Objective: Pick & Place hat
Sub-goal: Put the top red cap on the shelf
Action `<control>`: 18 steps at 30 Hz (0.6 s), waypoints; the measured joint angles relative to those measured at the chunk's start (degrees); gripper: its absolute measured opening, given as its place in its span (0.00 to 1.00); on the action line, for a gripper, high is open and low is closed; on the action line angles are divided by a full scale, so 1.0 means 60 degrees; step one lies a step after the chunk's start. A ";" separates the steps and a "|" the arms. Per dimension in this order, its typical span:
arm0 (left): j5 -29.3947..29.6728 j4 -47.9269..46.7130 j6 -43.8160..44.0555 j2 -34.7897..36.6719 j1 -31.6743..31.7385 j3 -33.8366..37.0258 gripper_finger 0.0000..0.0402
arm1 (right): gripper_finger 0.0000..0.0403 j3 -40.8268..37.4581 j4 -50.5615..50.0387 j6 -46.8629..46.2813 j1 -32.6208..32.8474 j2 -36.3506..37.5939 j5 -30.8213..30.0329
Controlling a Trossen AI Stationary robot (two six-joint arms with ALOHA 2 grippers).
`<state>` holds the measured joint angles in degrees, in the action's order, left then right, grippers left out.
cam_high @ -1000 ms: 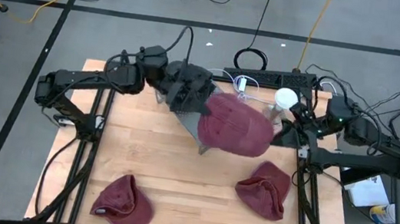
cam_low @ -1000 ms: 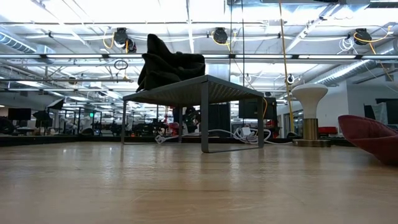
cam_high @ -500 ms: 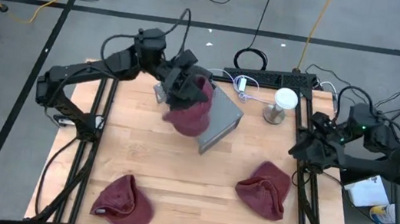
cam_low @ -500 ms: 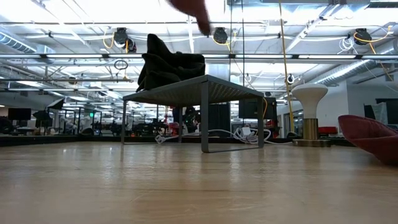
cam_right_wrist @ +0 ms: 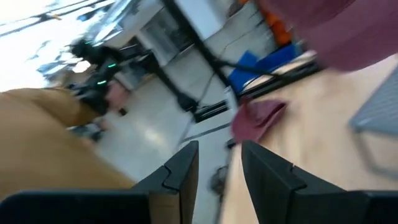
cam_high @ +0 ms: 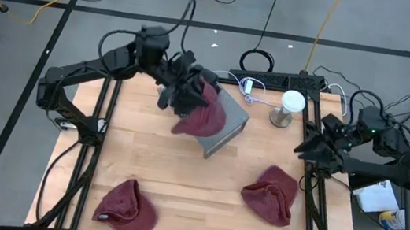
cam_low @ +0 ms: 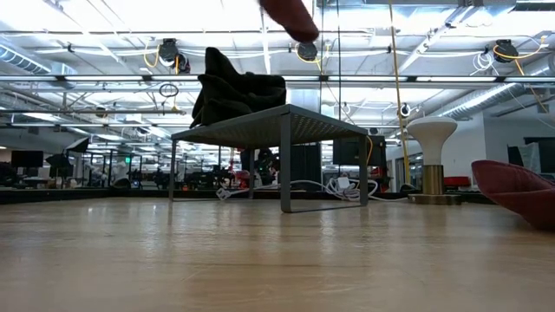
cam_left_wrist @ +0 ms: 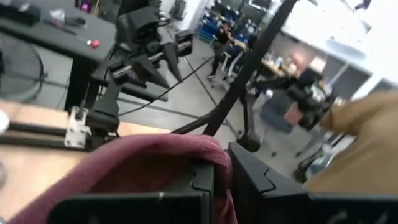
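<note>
1. My left gripper [cam_high: 186,97] is clamped tight on a maroon hat [cam_high: 202,115], carrying it in the air over the grey shelf [cam_high: 228,122] at the back of the table [cam_high: 179,191].
2. Left wrist view confirms: the fingers [cam_left_wrist: 205,180] pinch a fold of the fabric, with the cloth bulging up between them.
3. The hat hangs limp below the grip, well above the shelf. I read it as soft, light and floppy, with no stiffness to lean on.
4. It won't slip easily, since cloth grips well, but it will swing and sag. Best hold is a bunched fold or the brim edge, as I have now.
5. My right gripper [cam_high: 313,148] is in the air over the table's right side, fingers apart, holding nothing.
6. Two more hats lie on the table: one front left [cam_high: 126,209], one front right [cam_high: 270,193].
7. A dark cloth heap [cam_low: 236,89] sits on the shelf in the low view; placement needs to clear it.
</note>
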<state>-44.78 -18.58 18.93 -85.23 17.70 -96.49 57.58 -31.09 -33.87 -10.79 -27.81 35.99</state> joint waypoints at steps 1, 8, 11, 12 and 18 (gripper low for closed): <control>0.0095 -0.0043 -0.0324 0.0003 -0.0053 0.0000 0.06 | 0.28 0.0000 0.0000 0.0246 0.0000 0.0000 -0.0328; 0.0753 -0.0469 -0.2397 0.0004 -0.0408 0.0007 0.06 | 0.28 -0.0007 0.0172 0.1137 0.0000 -0.0033 -0.3855; 0.0756 -0.0652 -0.3045 0.0007 -0.0547 0.0007 0.06 | 0.28 -0.0007 0.0599 0.1527 0.0000 -0.0036 -0.4853; 0.0795 -0.0869 -0.3291 0.0011 -0.0581 0.0007 0.06 | 0.28 -0.0007 0.0755 0.1702 0.0000 -0.0036 -0.5093; 0.1312 -0.1984 -0.4683 -0.0305 -0.0528 0.0018 0.06 | 0.28 -0.0007 0.1512 0.2565 -0.0004 -0.0036 -0.6052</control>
<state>-36.91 -30.48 -9.17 -87.06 14.53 -96.38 57.54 -22.02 -18.48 -10.81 -28.03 -0.32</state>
